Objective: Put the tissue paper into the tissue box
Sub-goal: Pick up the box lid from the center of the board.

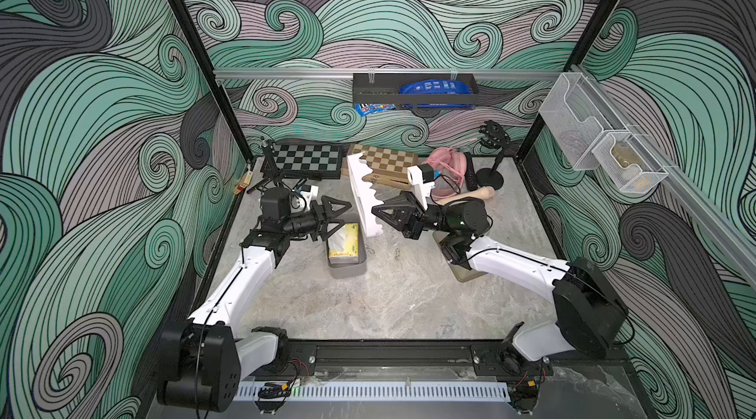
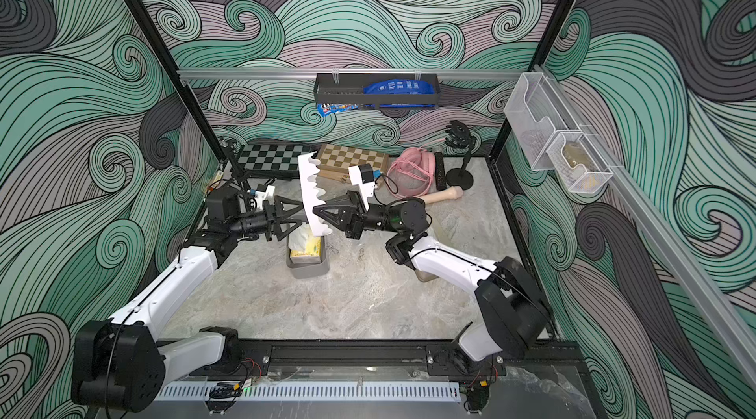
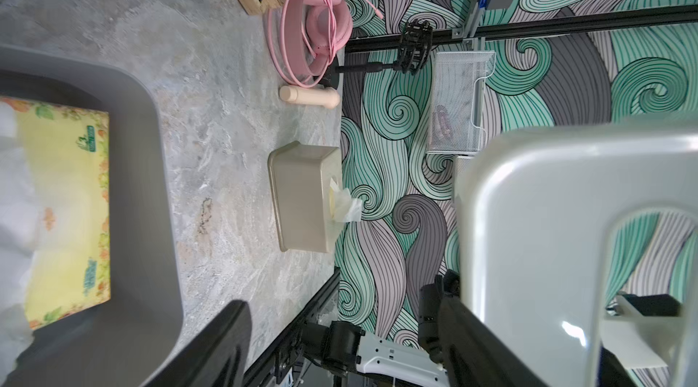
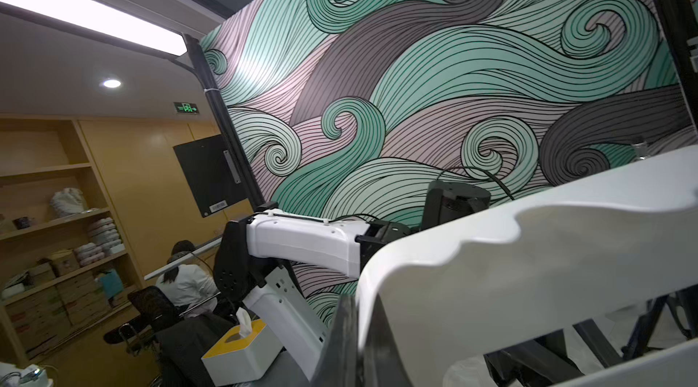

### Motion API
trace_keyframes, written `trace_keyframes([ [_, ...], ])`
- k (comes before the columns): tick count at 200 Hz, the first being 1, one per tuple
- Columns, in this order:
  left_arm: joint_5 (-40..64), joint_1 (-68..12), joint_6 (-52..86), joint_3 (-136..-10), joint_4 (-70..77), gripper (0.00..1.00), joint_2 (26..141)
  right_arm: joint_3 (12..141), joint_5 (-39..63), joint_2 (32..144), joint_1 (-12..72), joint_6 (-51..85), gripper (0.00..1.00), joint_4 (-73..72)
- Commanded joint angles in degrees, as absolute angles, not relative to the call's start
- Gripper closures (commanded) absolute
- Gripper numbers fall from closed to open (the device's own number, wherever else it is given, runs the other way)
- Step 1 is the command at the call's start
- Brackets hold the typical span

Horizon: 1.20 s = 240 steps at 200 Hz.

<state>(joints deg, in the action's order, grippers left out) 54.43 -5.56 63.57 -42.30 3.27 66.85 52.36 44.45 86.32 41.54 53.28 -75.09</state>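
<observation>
**Lid [image 1: 362, 188] held on edge beside tissue box [image 1: 347, 267]**

Yellow tissue paper [image 1: 347, 244] lies inside the box on the worktop [image 1: 388, 306]. The left end effector [image 1: 347, 215] hangs over the box's far end, jaws apart; the right end effector [image 1: 374, 210] pinches the lid just beside it.

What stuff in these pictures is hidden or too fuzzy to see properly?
- Tan box: mostly under the right arm in both top views.
- Tissue pack: blurred and cut off by the picture's edge in the left wrist view.
- Gray box: its far end sits behind the left end effector and the white lid in both top views.
- Mesh basket: what's inside is too small to name in both top views.
</observation>
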Motion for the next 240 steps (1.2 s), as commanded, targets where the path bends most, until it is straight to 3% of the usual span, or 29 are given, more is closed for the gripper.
trace_keyframes([
  [1, 58.09, -5.97, 71.59, -40.67, 12.53, 0.19, 65.67, 53.55, 45.32, 88.99, 42.6, 57.75, 1.0, -84.45],
  [101, 57.32, -6.24, 74.34, -39.11, 11.08, 0.19, 63.02, 52.44, 43.17, 91.8, 41.93, 54.19, 1.0, -80.31],
  [175, 55.99, -6.53, 72.49, -43.05, 7.29, 0.18, 62.84, 50.1, 41.46, 93.95, 41.47, 57.77, 1.0, -85.22],
  [240, 56.07, -6.86, 76.84, -39.12, 14.95, 0.18, 63.11, 53.24, 40.45, 98.75, 43.11, 64.22, 1.0, -93.44],
])
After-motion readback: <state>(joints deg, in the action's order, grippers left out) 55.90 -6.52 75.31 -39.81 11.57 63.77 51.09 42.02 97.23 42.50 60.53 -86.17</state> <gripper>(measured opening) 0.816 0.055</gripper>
